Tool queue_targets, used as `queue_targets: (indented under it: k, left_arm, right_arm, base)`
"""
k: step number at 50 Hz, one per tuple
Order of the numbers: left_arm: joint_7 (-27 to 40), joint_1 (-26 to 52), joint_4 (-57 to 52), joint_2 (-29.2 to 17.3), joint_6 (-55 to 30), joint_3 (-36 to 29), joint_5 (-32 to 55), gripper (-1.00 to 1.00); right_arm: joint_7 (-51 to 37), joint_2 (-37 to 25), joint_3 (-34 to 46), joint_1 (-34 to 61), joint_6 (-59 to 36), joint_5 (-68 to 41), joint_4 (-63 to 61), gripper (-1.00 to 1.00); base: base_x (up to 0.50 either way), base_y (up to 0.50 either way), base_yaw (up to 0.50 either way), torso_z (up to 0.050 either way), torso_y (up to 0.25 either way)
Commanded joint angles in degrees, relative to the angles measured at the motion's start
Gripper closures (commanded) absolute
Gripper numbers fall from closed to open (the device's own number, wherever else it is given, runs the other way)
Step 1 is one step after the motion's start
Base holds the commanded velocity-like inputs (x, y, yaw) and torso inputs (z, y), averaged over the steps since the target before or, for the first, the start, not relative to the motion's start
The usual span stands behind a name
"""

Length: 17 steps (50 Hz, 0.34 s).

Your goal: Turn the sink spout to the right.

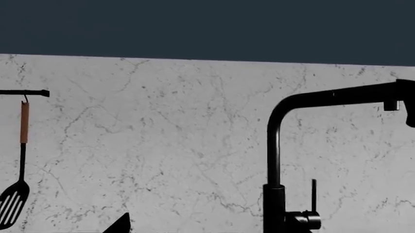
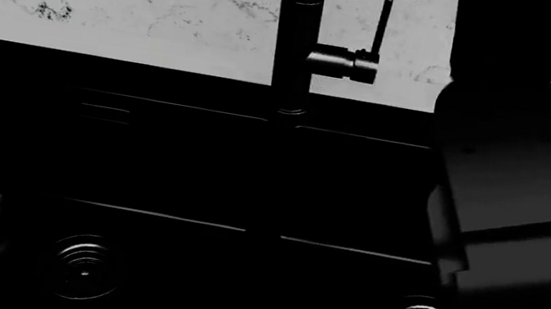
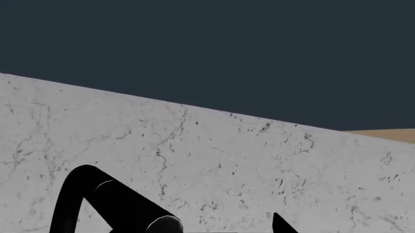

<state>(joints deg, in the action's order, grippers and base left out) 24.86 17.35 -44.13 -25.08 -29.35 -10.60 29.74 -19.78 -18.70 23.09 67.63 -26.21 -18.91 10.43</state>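
Two ringed drains — matte-black sink (image 2: 175, 159); slim cylindrical sink spout (image 2: 296, 42).

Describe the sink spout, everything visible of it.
The sink spout is a slim matte-black pipe rising upright from a thicker collar behind the sink, at its centre divider. It bends at the top into a nearly level arm. A short side stub with a thin upright lever sits low on it. Contact with the right arm cannot be told.
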Motion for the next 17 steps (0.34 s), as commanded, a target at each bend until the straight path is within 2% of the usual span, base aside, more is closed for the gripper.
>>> queue_targets:
  k: [1, 17]
  left_arm:
    - [0.0, 0.3, -0.2, -0.2, -0.5, -0.5, 0.5, -1.0]
    - [0.1, 0.5, 0.1, -0.3, -0.2, -0.8, 0.5, -1.0]
  right_arm:
    - [0.0, -0.5, -0.1, 0.2, 0.4, 0.3, 1.6, -1.0]
    - [0.9, -0.2, 0.2, 2.3, 3.5, 1.6, 8.4, -1.0]
  base:
    - [0.0, 0.0, 0.0, 0.0, 0.0]
    - [0.0, 0.0, 0.0, 0.0, 0.0]
